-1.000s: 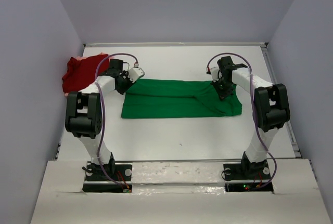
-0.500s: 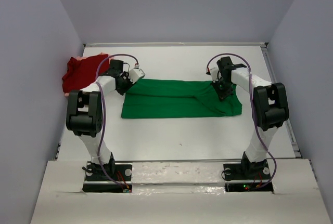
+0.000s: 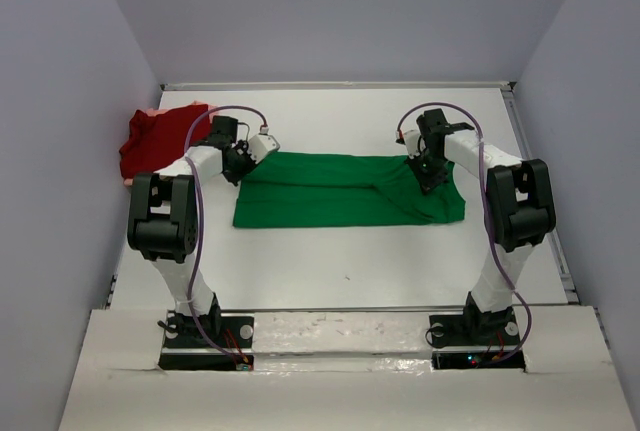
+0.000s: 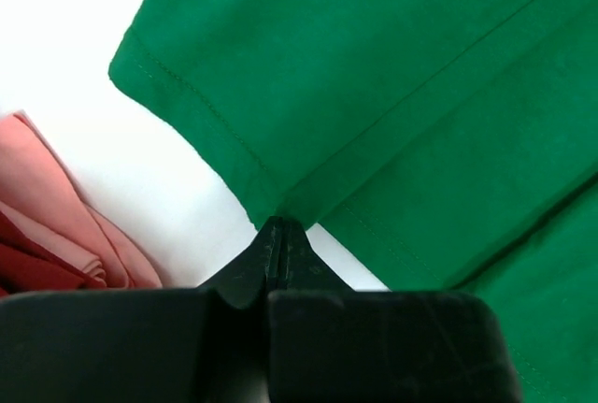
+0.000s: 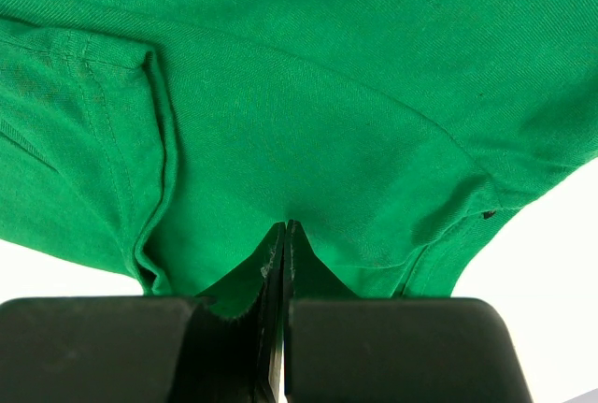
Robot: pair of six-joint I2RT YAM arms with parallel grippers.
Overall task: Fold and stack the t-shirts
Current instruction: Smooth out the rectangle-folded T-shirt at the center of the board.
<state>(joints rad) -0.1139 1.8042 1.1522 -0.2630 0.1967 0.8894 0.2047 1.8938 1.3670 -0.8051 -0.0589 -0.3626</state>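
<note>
Green t-shirt (image 3: 350, 189) lies flat on the white bench (image 3: 340, 261), folded into a wide band running left-right across the middle, betw. my two arms. Long near edge is straight. Far edge is where the left pincer sits.

Left pincer (image 3: 240, 171): at the shirt's far-left corner. Wrist view shows the fingers pressed together w/ no gap, tips (image 4: 280, 235) right at a stitched hem of the green t-shirt (image 4: 392, 76). Cloth draws into a small pucker at the tips, so I'm pinching the hem edge there. Rest of the shirt spreads away from the tips, up and to the right in that view; bare bench to the left of them.

Right pincer (image 3: 430, 181): at the far-right end, a bit in from the shirt's right edge. Wrist view: fingers pressed together (image 5: 285, 235), nothing caught betw. them, green t-shirt smooth under the tips. A sleeve hem shows to the left of them, cloth fills nearly the whole view.

Red t-shirt (image 3: 150, 141) sits crumpled at the far-left edge of the bench, beside my left arm, apart from the green one. Pink t-shirt (image 4: 56, 207) touches it. From above only a sliver of pink shows at the heap's far side.
</note>
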